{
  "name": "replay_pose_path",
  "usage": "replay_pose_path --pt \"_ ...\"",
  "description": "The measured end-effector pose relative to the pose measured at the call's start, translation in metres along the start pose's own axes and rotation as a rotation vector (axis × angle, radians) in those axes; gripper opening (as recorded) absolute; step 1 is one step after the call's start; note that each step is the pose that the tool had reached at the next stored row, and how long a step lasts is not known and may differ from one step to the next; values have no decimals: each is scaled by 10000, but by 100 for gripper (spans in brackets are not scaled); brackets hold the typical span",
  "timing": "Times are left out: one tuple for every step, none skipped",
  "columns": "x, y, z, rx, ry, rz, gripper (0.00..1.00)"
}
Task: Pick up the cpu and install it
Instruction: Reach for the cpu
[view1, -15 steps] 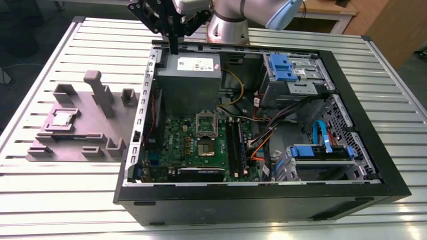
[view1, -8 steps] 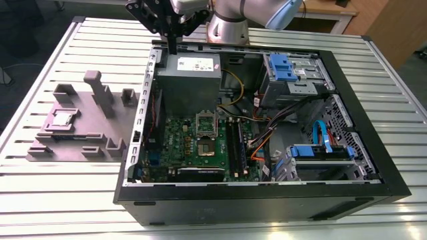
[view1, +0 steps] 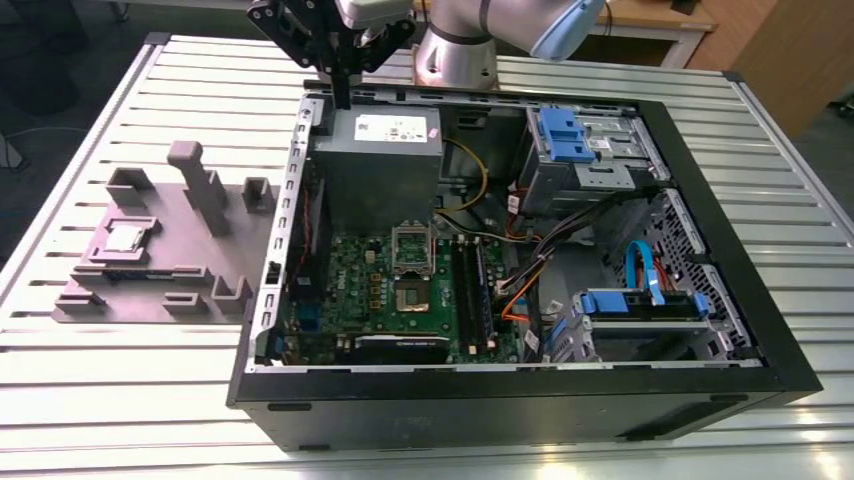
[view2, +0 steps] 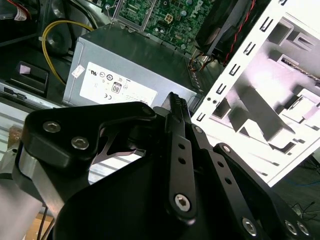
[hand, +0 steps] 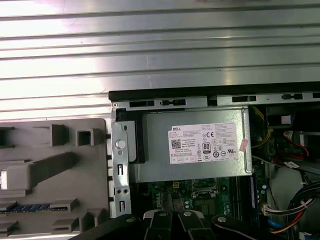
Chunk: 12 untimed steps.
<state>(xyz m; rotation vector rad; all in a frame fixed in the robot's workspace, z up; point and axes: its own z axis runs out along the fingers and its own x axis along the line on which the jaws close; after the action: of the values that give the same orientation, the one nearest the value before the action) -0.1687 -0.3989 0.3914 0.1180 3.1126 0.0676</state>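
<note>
The cpu (view1: 127, 237), a small silver square chip, lies in a recess of the grey fixture plate (view1: 167, 285) on the table, on the exterior view's left of the open computer case (view1: 534, 400). My gripper (view1: 342, 100) hangs over the case's back left corner, above the edge of the grey power supply box (view1: 378, 150) and well away from the cpu. In the second wrist view the gripper (view2: 175, 99) has its black fingers closed together with nothing between them. The motherboard socket (view1: 415, 294) lies bare, its silver hinged frame (view1: 411, 243) raised.
The case holds blue drive cages (view1: 567, 135), a memory slot row (view1: 470, 285) and loose orange, blue and yellow cables (view1: 527, 280). Upright posts (view1: 200, 185) rise from the fixture plate. The slatted metal table (view1: 147, 400) surrounds both.
</note>
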Motion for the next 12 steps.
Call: replay_pose_path --pt "1 0 0 0 0 1 10" --pt "4 0 1 -1 -1 1 10" --pt "4 0 1 -2 -2 1 10" --pt "5 0 1 -1 -1 0 10" --pt "48 -4 8 0 0 0 10" --pt "62 -5 18 0 1 0 10" --pt "62 -6 18 0 2 0 10" --pt "62 -6 18 0 1 0 10" --pt "62 -5 18 1 2 0 10" --pt "62 -5 19 0 1 0 10" --pt "63 -5 18 0 1 0 10" --pt "63 -6 19 0 1 0 10"
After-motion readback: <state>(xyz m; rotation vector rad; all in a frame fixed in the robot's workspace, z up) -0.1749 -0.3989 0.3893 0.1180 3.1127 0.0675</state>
